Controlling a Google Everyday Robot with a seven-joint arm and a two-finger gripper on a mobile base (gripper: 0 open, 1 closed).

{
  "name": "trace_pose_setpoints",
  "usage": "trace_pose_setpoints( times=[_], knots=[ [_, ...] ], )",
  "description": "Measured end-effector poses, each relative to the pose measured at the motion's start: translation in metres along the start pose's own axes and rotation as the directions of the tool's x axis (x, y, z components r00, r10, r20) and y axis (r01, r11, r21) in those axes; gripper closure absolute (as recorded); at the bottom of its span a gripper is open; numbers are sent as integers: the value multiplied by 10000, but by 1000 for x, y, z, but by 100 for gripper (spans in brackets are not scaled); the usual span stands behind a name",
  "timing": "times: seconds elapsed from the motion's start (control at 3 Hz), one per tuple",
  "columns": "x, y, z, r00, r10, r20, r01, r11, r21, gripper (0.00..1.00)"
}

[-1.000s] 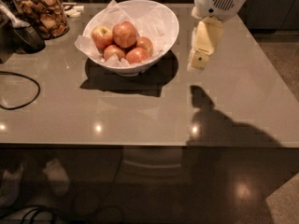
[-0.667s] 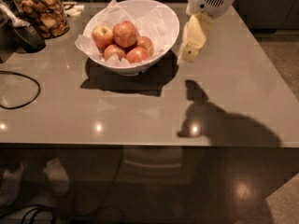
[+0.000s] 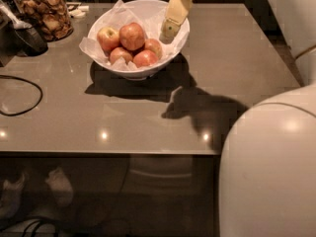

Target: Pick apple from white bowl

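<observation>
On the grey table (image 3: 148,117) sits one white bowl (image 3: 140,72) lined with crinkled paper, holding five apples that I can count, and the largest, mostly red apple (image 3: 132,35) rests on top of the pile near the middle. One gripper (image 3: 169,31) hangs tilted over the bowl's right rim, just beside the apples; I cannot tell how far open it is, and nothing shows in its hold. One glass jar (image 3: 47,11) stands far left, with one black cable (image 3: 22,95) looped nearer the front edge.

On the table (image 3: 148,122), bowl (image 3: 140,73) with apple (image 3: 132,36) inside, tool (image 3: 169,32) above its right rim, jar (image 3: 48,12) back left.
</observation>
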State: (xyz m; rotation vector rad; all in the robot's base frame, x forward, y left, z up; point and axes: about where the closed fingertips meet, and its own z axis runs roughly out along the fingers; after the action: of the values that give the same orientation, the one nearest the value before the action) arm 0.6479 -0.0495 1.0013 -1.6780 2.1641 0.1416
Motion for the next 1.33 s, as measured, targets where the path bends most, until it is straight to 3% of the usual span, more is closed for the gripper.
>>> trace_pose_setpoints(
  times=[0.33, 1.33],
  knots=[
    [-8, -9, 1, 9996, -13, 272, 5, 9996, 290, 0],
    [-84, -23, 32, 9894, -1152, 887, 1146, 9933, 119, 0]
  ],
)
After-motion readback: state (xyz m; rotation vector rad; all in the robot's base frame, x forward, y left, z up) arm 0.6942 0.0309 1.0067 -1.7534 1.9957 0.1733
